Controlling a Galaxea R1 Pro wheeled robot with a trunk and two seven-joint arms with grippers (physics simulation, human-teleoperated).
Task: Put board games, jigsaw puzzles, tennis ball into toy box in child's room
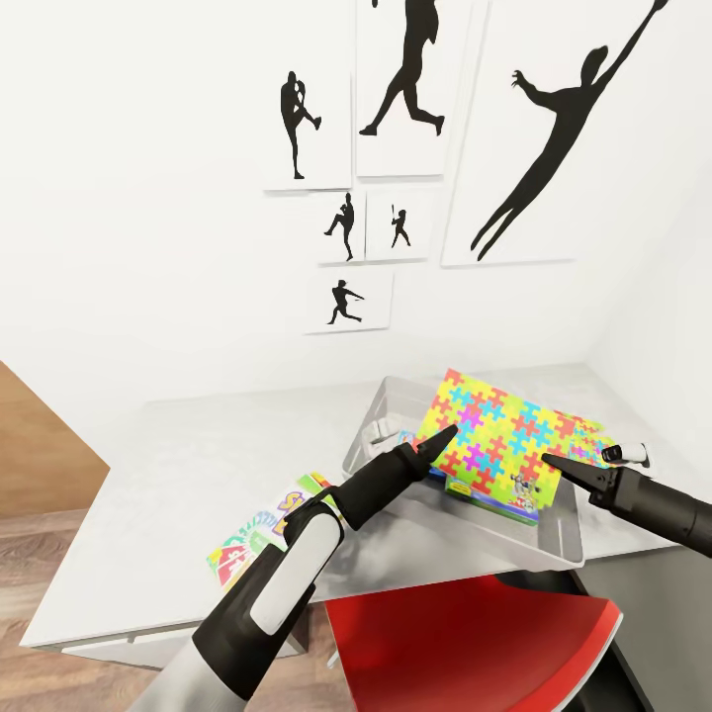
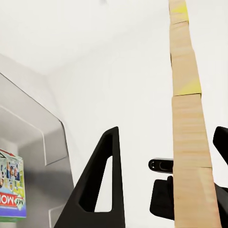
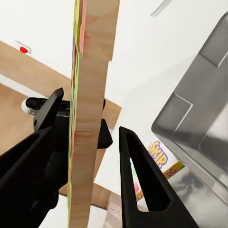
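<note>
Holding a jigsaw puzzle [image 1: 499, 440] between them, both arms hover over the toy box [image 1: 554, 534] at the right end of the table [image 1: 188, 475] — the left gripper [image 1: 443, 437] pinches the puzzle's near-left edge and the right gripper [image 1: 554, 463] its right edge, each with one finger on either face of the thin board, as the wrist views show from the side. The puzzle hangs tilted above the box, not yet let go. Inside the box a Monopoly board game [image 2: 10, 190] already lies on the grey floor, and a blue-edged box [image 1: 494, 491] peeks out beneath the puzzle, though what it is I cannot tell for sure. Left out on the table, just beside the box and partly behind the left arm, is the Skip-Bo game [image 1: 259, 534]. So the job looks roughly midway — this puzzle must drop in, the Skip-Bo game follows, and the tennis ball and other puzzle remain unaccounted for.
</note>
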